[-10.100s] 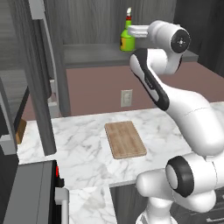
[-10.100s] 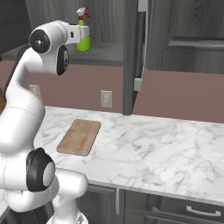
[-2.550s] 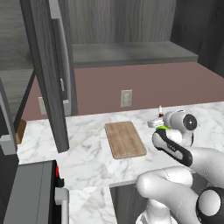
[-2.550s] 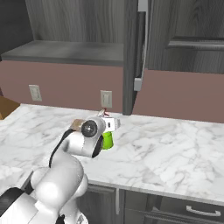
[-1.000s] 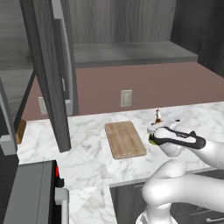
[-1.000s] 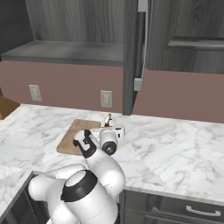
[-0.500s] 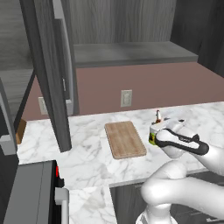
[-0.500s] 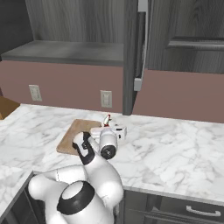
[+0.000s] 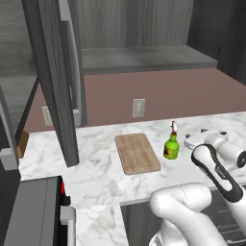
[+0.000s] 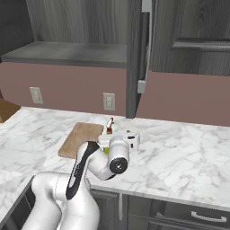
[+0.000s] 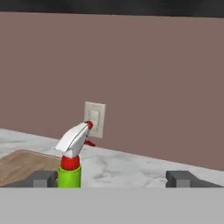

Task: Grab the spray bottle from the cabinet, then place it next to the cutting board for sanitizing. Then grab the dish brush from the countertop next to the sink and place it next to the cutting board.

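Note:
The green spray bottle with its red-and-white nozzle stands upright on the white marble countertop, just right of the light-brown cutting board. My gripper is open. The bottle's neck rises close to the left fingertip, and neither fingertip touches it. From the right base view the board lies left of my arm, with the nozzle poking up behind the hand. The grey cabinet shelf is bare. The dish brush and the sink are out of view.
The tall cabinet door hangs open over the counter's left part. A wall outlet sits behind the board. A dark appliance stands at the lower left. Drawer fronts run below the counter edge.
The jaws have spread wide and let go of the spray bottle, which now stands by itself beside the board. The hand has eased back slightly to the right.

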